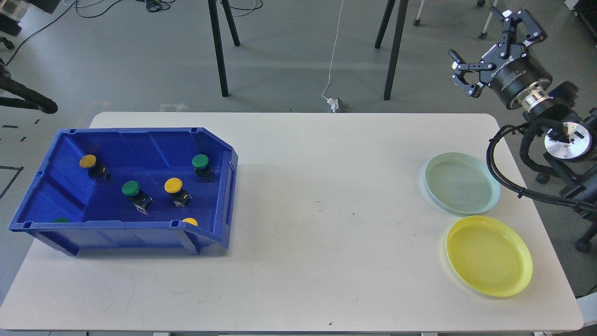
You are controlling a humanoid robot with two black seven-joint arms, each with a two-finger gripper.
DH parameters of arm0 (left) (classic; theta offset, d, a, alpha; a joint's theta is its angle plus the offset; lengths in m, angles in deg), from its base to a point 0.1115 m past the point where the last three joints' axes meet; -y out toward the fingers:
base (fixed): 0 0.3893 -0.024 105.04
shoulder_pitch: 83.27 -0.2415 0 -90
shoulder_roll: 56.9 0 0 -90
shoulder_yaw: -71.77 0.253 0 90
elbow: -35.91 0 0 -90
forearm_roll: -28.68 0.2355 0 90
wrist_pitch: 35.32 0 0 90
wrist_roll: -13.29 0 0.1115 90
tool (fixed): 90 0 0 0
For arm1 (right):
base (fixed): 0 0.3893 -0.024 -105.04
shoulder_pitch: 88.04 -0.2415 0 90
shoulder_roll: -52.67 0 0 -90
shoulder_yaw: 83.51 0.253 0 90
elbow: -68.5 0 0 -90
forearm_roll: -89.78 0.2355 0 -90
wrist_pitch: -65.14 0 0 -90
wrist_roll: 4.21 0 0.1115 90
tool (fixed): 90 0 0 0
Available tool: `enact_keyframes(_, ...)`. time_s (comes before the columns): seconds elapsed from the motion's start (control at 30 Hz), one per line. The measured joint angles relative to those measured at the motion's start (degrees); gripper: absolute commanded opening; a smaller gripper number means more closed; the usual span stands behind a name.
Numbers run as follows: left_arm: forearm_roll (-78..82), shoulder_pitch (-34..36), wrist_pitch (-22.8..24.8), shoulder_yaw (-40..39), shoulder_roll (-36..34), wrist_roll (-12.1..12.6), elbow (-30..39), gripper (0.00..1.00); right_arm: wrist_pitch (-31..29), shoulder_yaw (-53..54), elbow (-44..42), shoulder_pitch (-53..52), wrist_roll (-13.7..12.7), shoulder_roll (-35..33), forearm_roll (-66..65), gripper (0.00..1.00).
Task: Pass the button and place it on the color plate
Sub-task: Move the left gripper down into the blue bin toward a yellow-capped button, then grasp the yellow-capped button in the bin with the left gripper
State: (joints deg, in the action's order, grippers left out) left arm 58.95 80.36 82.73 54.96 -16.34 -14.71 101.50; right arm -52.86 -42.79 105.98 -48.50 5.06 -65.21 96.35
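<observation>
The right claw point(495, 48) hangs in the air past the far right corner of the surface point(308, 186), its two fingers spread wide apart and holding nothing. It is well apart from everything on the surface. The left claw is out of view; only a dark piece of arm shows at the left edge.

Nearest the right claw, on the right side of the surface, lies the pale green plate point(461, 183). Just in front of it, nearly touching, lies the yellow plate point(489, 255). Both plates are bare.

Far across on the left side sits the blue bin point(224, 186), with the buttons inside. A green button point(200, 162) stands toward the bin's right wall, a yellow button point(173, 185) and another green button point(131, 188) lie near the middle, and a yellow-orange button point(87, 161) sits toward the back left. Along the front wall, a yellow cap point(190, 221) and a green cap point(60, 220) peek out, mostly hidden.
</observation>
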Motion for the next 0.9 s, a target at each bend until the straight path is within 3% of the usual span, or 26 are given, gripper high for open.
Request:
enact_keyframes(0.17,18.3,21.7,0.0,37.9,3.2,0.0,1.1,0.96,0.0,0.8,-0.1,0.4,0.0,-1.2,0.0,1.0)
enact_keyframes(0.27,33.6,27.8,-1.0,57.8,7.2,0.0,1.1,0.96,0.0,0.8,-0.4,1.3,0.0,-1.8,0.0,1.0)
enact_keyframes(0.33,40.9,29.3,-2.6,65.6,10.0,0.0,1.1,0.96,0.0,0.9,-1.2,1.4,0.0,-1.9,0.0,1.0)
enact_keyframes(0.47,46.6,28.1,-3.8,71.0,13.6,0.0,0.7,0.96,0.0,0.9,-2.1,1.3,-0.1,-2.7,0.0,1.0)
enact_keyframes(0.9,47.1,10.9,-6.0,68.2,21.4,0.0,-13.3,0.96,0.0,0.8,-2.2,2.2,-0.1,-4.2,0.0,1.0)
